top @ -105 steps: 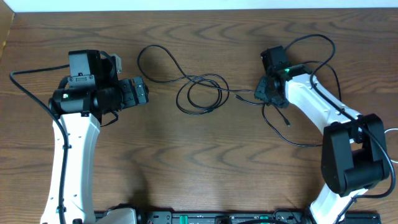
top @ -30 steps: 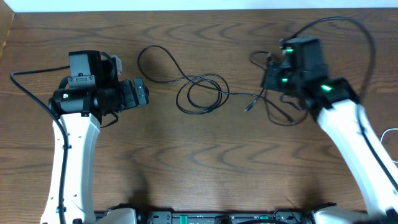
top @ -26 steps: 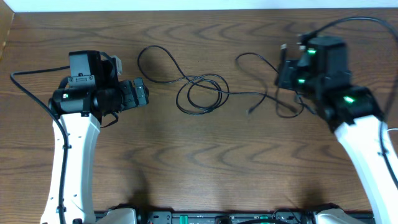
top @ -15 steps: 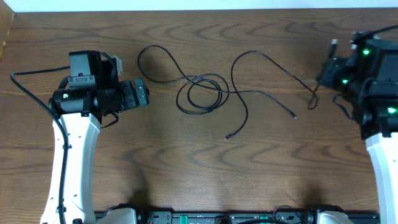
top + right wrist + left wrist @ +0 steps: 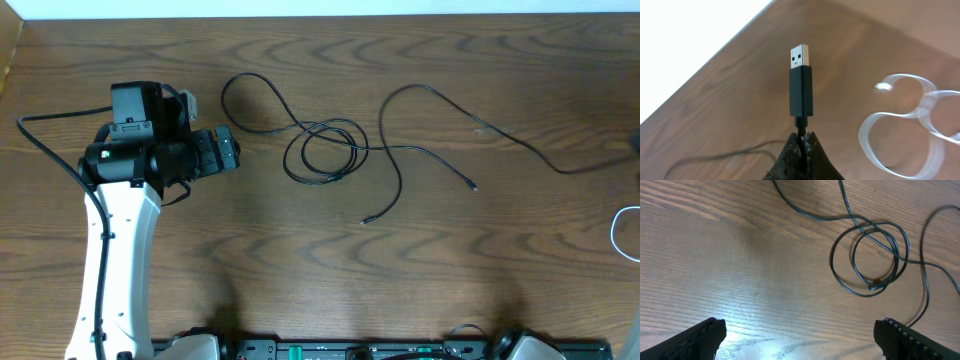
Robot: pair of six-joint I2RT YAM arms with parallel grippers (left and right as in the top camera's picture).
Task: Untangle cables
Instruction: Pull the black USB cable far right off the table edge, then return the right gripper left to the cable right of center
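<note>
A black cable (image 5: 320,150) lies coiled mid-table, one tail curling up to the left. Two loose ends with small plugs (image 5: 472,185) lie right of the coil. A second black cable runs from one of them off the right edge. My left gripper (image 5: 233,150) hovers left of the coil, open and empty; its wrist view shows the coil (image 5: 872,255) ahead of the wide-apart fingers (image 5: 700,337). My right gripper (image 5: 801,137) is out of the overhead view, shut on the second black cable just below its USB plug (image 5: 801,85). A white cable (image 5: 905,130) loops on the table beside it.
A bit of the white cable (image 5: 625,235) shows at the table's right edge. The table's far edge (image 5: 320,16) meets a white wall. The left arm's own thick black wire (image 5: 50,150) hangs at the left.
My right arm has swung right and out of the overhead view, dragging the second black cable's strand out toward the right edge. The coil and the left arm have stayed put.
</note>
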